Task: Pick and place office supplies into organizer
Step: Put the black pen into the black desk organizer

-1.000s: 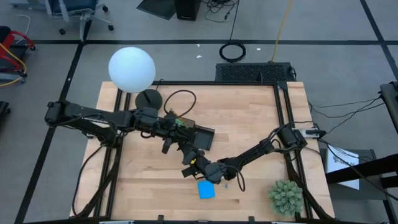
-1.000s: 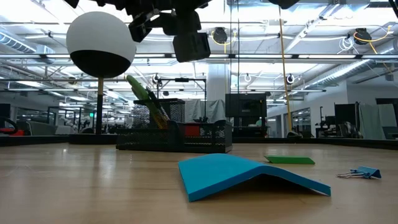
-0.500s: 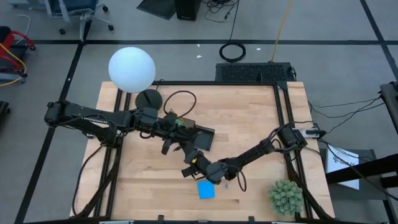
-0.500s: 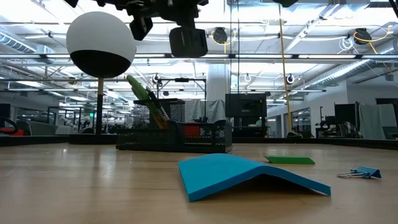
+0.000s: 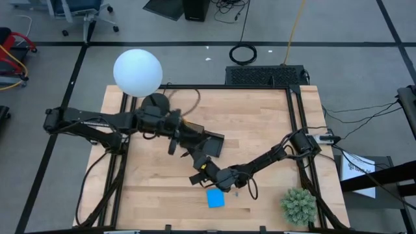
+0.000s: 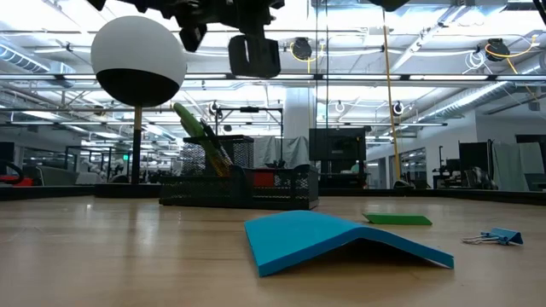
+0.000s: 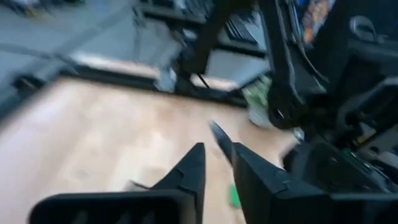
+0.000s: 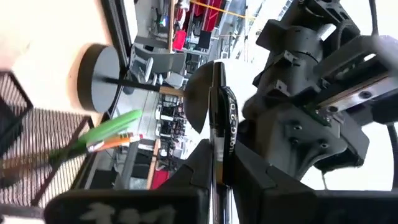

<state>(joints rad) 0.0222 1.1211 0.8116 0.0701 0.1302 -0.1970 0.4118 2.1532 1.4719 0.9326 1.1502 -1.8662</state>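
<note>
High view: right gripper (image 5: 197, 170) clamps a pen (image 8: 221, 118) beside the part-filled organizer (image 5: 205, 143); left gripper (image 5: 180, 133), fingers apart, empty; sticky-note pad (image 5: 215, 197) remains.

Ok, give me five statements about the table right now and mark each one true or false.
1. The right end effector is shut on a dark pen. True.
2. The blue sticky-note pad sits inside the organizer. False: it lies on the table, apart from the organizer.
3. Green-handled scissors stick up out of the organizer. True.
4. The potted plant stands beside the lamp. False: it is at the opposite corner of the table.
5. The left end effector grips the green eraser. False: nothing shows between its fingers; the eraser lies on the table.
</note>
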